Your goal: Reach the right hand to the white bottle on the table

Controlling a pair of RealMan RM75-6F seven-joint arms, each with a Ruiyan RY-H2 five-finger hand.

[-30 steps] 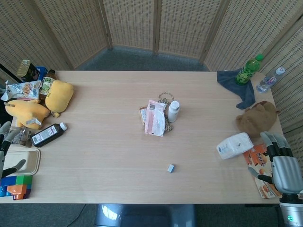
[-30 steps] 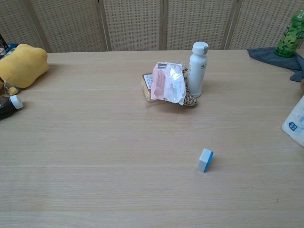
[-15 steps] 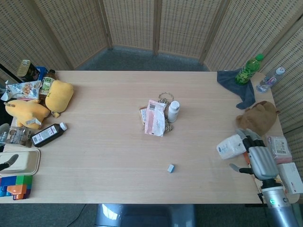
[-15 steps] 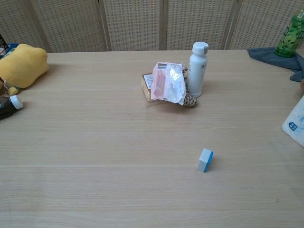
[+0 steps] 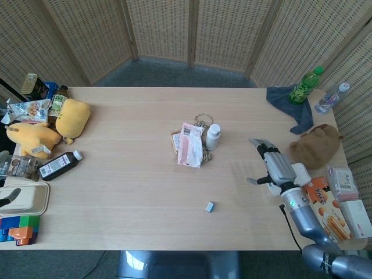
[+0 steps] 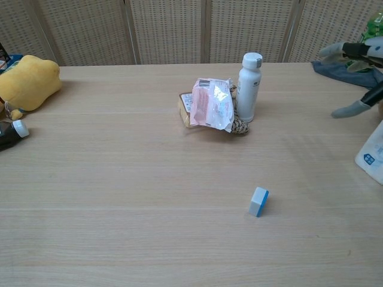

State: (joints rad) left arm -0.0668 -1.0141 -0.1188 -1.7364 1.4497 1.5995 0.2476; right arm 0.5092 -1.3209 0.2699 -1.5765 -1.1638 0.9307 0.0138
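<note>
Head view showed the right hand [image 5: 273, 164] out over the table [image 5: 133, 192], to the right of the centre cluster, where a second before it had hung at the near right corner beside the orange box [image 5: 326, 210]. Half a second before, it had lain by the white pouch, which in this view it now mostly covered. So the reach was well under way, judged at perhaps halfway, with bare tabletop between the fingertips and the goal.

Its fingers lay spread and extended toward the far left, the thumb stuck out to the side, nothing held. In the chest view the same hand [image 6: 353, 78] had only now entered at the right edge, raised clear of the surface, the fingers [image 6: 335, 51] pointing left and the thumb hanging lower.

The white bottle [image 5: 213, 136] stood upright at the middle of the table, touching or just beside the pink packet [image 5: 190, 145] on its left, with a woven ring behind them. A small blue block [image 5: 209, 206] lay nearer, well apart from the hand's likely path.

The left hand [image 5: 7, 200] showed only partly at the near left edge, by the beige tray [image 5: 26, 197]; whether it was spread or closed could not be told.
</note>
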